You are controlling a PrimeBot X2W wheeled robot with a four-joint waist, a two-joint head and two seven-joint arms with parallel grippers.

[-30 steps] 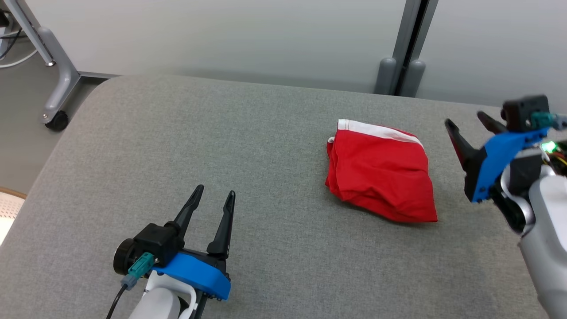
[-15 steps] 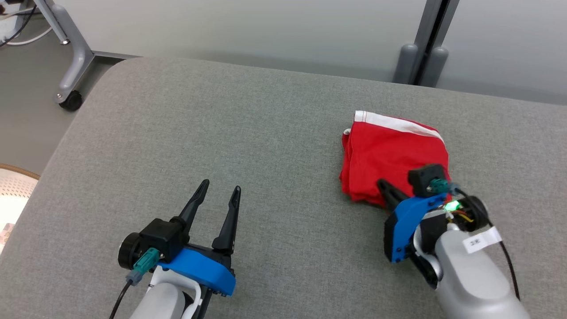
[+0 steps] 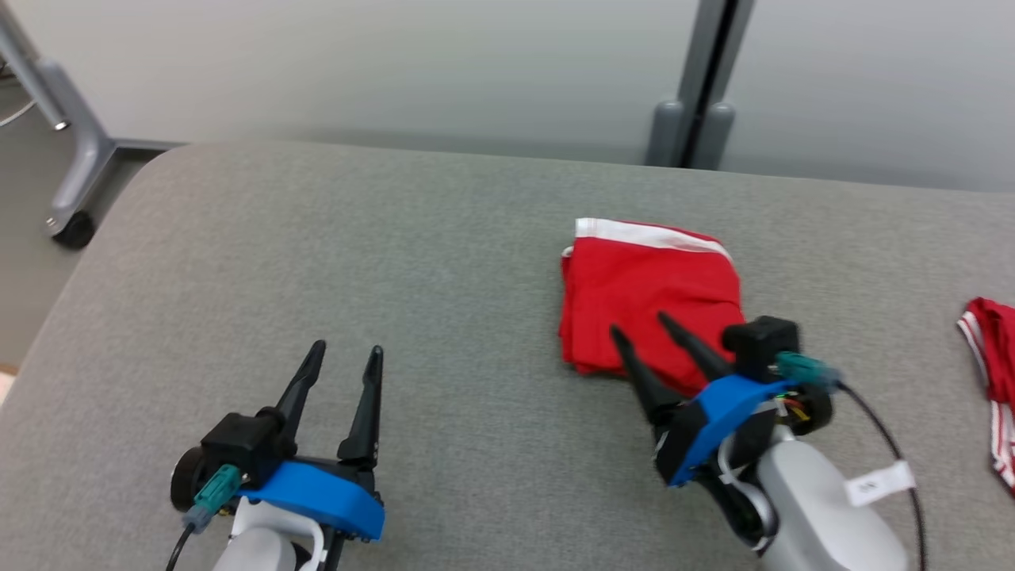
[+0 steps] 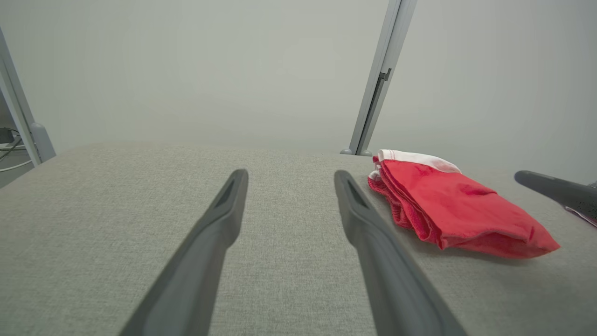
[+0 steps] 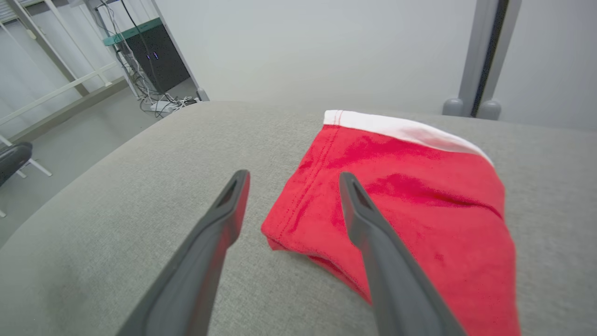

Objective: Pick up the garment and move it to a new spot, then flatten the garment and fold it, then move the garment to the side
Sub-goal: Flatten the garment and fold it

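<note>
1. Progress, as judged: the red garment (image 3: 646, 277) is lying as a compact, squared bundle with its white band (image 3: 646, 234) along the far side. This is suggesting that flattening and folding are done and that only the move to the side is remaining. An opening pick-up is not being ruled out.
2. Location: the red garment is resting on the grey tabletop (image 3: 396, 238), right of centre and nearer the far edge than the near one.
3. Right tool (image 3: 638, 323): its jaws are standing spread and gripping nothing. In the right wrist view they are straddling the bundle's near left corner, one finger over bare tabletop and the other over red cloth. Contact cannot be told.
4. Left tool (image 3: 346, 347): it is hovering open and empty, well apart from the bundle.
5. Open room: bare tabletop is stretching leftward from the bundle to the rounded far-left corner.
6. Limits: a second red cloth (image 3: 991, 357) is lying toward the right border, narrowing that side. A grey post (image 3: 698, 79) is standing beyond the far edge.
</note>
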